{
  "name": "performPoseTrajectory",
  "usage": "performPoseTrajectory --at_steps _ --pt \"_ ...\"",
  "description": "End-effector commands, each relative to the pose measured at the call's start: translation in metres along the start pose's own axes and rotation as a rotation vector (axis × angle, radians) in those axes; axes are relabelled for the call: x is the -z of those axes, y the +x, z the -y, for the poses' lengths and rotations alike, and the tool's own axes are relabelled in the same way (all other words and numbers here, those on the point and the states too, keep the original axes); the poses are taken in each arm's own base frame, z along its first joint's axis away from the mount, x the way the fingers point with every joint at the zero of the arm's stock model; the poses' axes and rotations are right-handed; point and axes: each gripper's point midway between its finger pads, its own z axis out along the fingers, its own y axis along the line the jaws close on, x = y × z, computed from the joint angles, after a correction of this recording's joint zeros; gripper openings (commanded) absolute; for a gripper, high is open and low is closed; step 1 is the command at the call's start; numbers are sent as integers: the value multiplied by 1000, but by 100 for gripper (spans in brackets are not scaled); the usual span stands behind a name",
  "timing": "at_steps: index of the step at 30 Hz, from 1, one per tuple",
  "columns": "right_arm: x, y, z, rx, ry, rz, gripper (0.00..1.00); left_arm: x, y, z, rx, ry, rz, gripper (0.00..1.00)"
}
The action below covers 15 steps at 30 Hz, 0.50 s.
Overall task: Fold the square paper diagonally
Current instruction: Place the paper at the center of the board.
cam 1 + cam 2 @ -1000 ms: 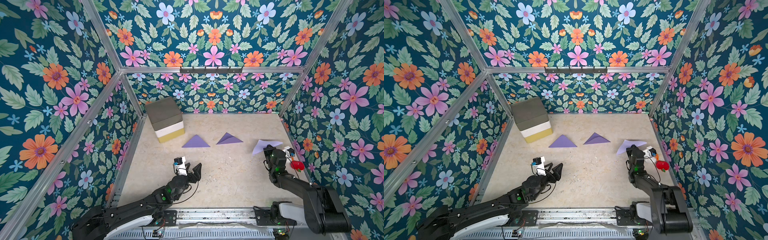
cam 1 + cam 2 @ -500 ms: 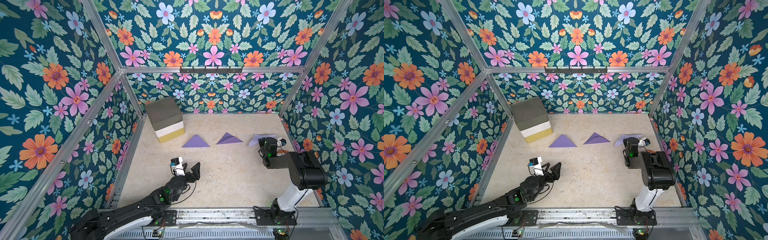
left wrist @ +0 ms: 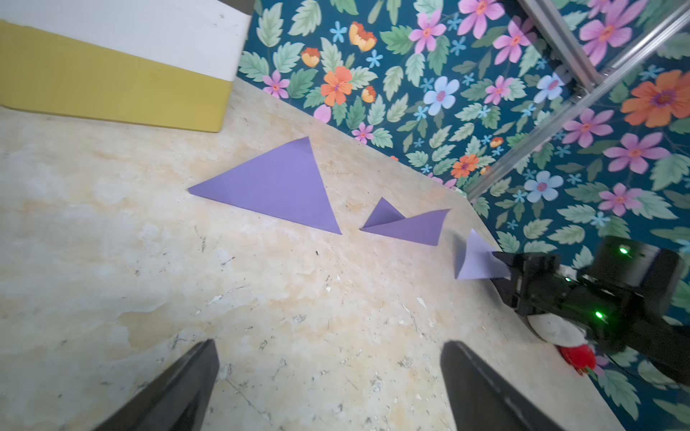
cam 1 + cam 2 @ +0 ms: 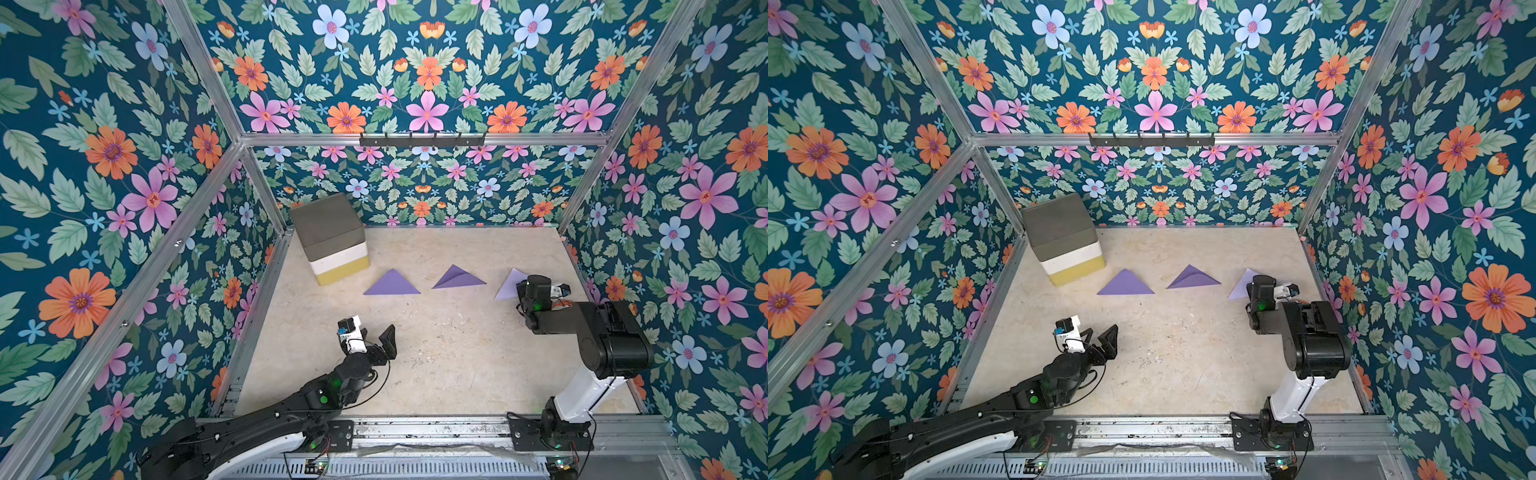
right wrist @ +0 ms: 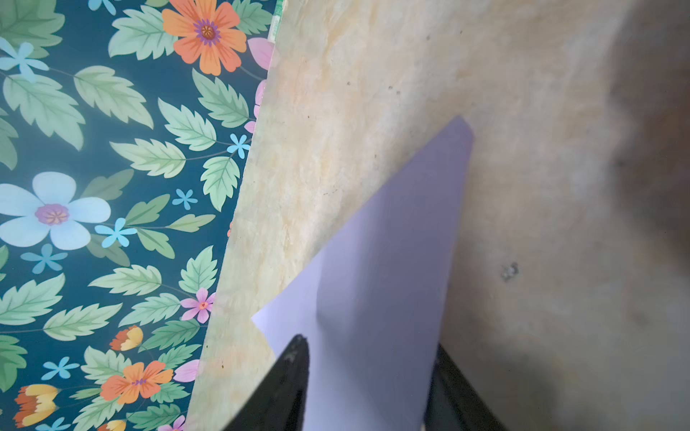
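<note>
The pale lilac paper [image 4: 508,284] [image 4: 1241,286] lies at the back right of the table, bent, with one part raised off the surface [image 3: 471,261]. My right gripper [image 4: 522,287] is at its near edge. In the right wrist view the sheet [image 5: 392,242] runs between the two black fingers of that gripper [image 5: 367,343], which stand apart and do not pinch it. My left gripper [image 4: 376,336] [image 4: 1099,334] hovers wide open over bare table at the front left, with nothing between its fingers [image 3: 328,345].
Two darker purple folded triangles [image 4: 392,284] [image 4: 459,278] lie in the middle back. A stack of grey, white and yellow foam blocks [image 4: 332,237] stands in the back left corner. A small red object [image 3: 577,356] sits by the right wall. Floral walls enclose three sides.
My right arm has raised its elbow and carried the paper slightly back and left. Its jaws have parted from shut. The left gripper has opened a little wider.
</note>
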Motion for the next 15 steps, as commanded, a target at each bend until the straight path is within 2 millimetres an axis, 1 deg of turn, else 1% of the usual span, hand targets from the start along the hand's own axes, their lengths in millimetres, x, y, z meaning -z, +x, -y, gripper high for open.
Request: performPoseTrajectory --at_steps 1,4,7,9,10,11,15 --pt "3 2 17 8 86 -7 67 1 -7 -21 6 -130 41 99" --pt "8 5 16 31 92 -26 76 1 -9 -26 -29 -166 46 99" --pt "14 8 12 60 91 -49 83 3 -17 -35 -20 -238 86 99" --pt "16 12 12 69 97 -74 87 4 -22 -35 -28 -251 104 99" --pt "22 9 2 72 74 -75 92 4 -26 -34 -40 -256 114 100" --pt "25 10 -2 87 68 -77 99 4 -30 -33 -51 -264 123 99" --pt "34 12 -7 107 68 -107 99 4 -43 -27 -105 -298 151 99"
